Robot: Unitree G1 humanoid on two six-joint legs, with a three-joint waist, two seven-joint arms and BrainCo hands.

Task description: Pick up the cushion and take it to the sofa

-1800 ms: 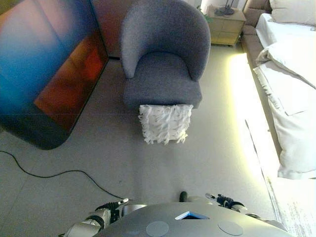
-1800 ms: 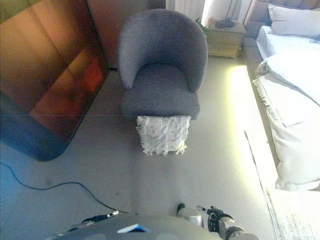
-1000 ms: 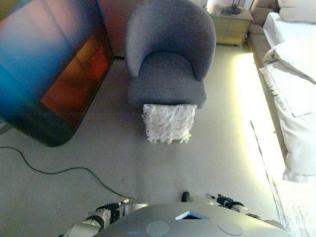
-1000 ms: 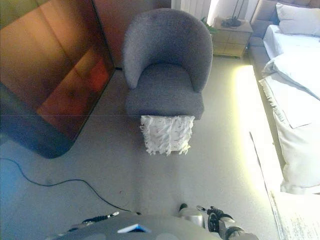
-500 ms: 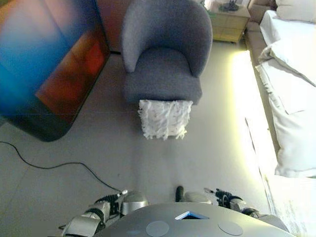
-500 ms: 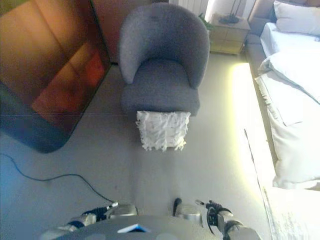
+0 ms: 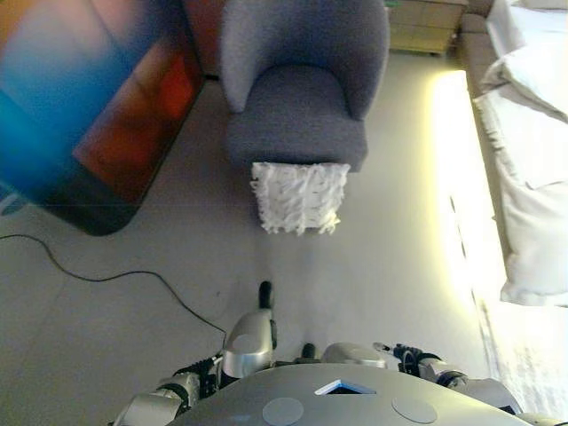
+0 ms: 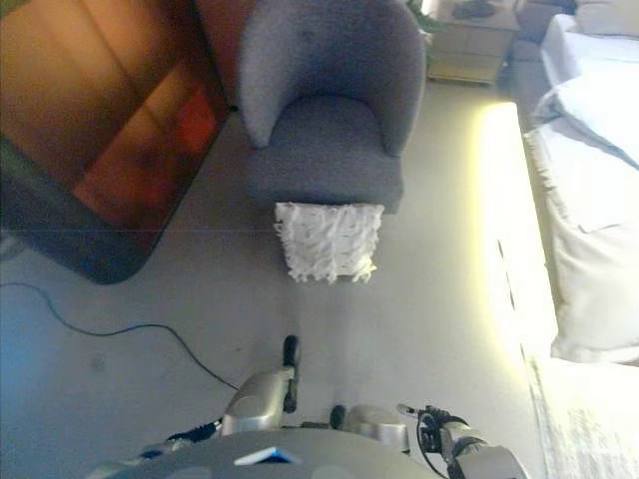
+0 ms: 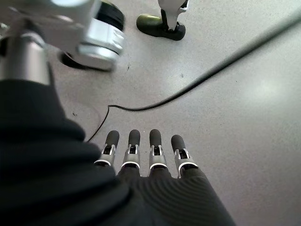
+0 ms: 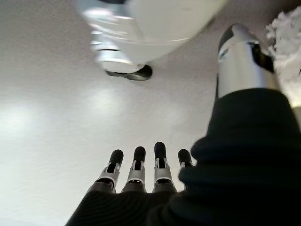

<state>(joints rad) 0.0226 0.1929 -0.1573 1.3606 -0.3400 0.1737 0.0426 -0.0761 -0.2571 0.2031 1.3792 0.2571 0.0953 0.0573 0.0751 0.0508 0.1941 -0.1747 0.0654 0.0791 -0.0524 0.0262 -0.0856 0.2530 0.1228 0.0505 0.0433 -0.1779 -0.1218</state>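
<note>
Hands (image 9: pixel 146 155) straight-fingered, pointing floorward

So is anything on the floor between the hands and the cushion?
No: in the left eye view only bare floor lies between the cushion, leaning on the armchair, and the hands.

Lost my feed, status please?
Both hands, left and right, open, empty. Cushion on floor against the armchair. Path clear.
</note>
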